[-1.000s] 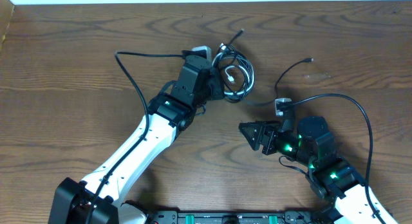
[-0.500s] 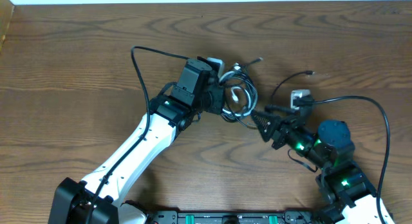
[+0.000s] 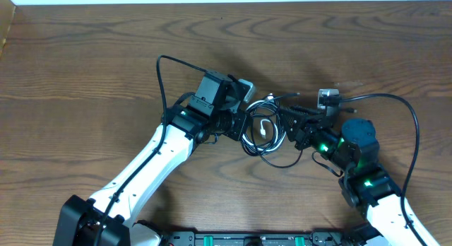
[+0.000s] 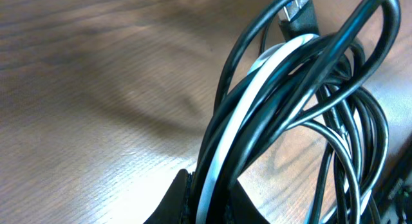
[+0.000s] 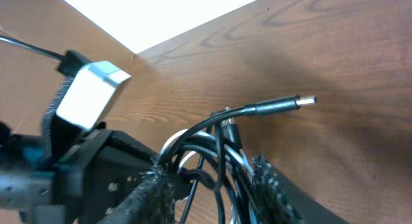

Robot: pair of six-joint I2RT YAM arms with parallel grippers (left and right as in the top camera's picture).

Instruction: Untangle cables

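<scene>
Cables [image 4: 257,82]: left gripper [image 4: 206,201] pinches (right gripper [image 5: 212,185] straddles).

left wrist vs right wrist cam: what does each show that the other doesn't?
Left wrist only: a close-up of the left claw pinching the cable bundle, with the white cord running among the black loops.
Right wrist only: the right claw with a finger on either side of the bundle, a plug sticking out free, the left arm's grey block, and a bright strip beyond the table edge.
Both: the same black-and-white bundle on the wooden table.
</scene>
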